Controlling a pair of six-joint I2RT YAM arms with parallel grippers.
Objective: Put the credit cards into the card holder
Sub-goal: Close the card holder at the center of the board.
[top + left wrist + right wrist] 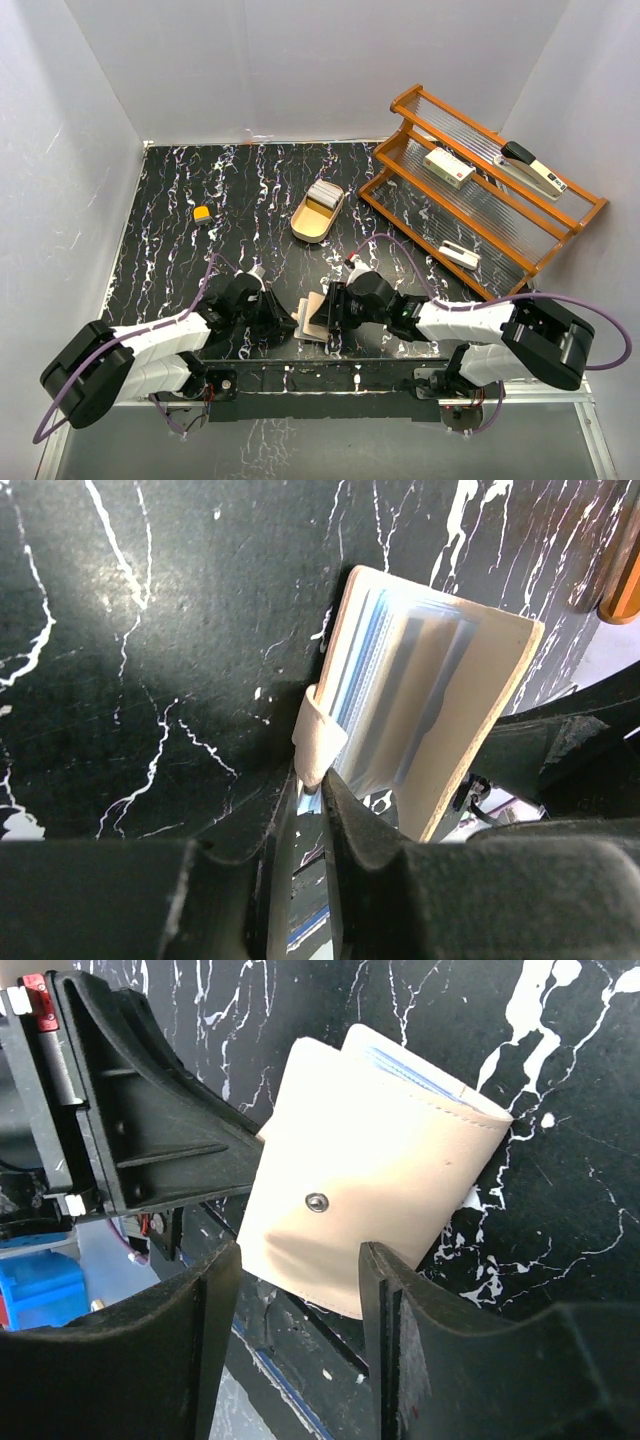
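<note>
The tan card holder [310, 322] stands partly folded on the black marbled table near the front edge, between my two grippers. In the left wrist view the card holder [498, 685] shows clear plastic sleeves inside. Its closure tab [318, 732] ends right at the tips of my left gripper [310, 780], whose jaws are nearly together on it. My right gripper [300, 1255] is open, its fingers on either side of the card holder's [370, 1150] lower edge, below the snap. The credit cards [322, 193] lie stacked in the gold tray [306, 228].
A wooden rack [480, 190] at the back right carries a white box [448, 167], a stapler [533, 170] and a small pale item [459, 254]. A small orange object [202, 213] lies at the left. The table's front edge runs just in front of the card holder.
</note>
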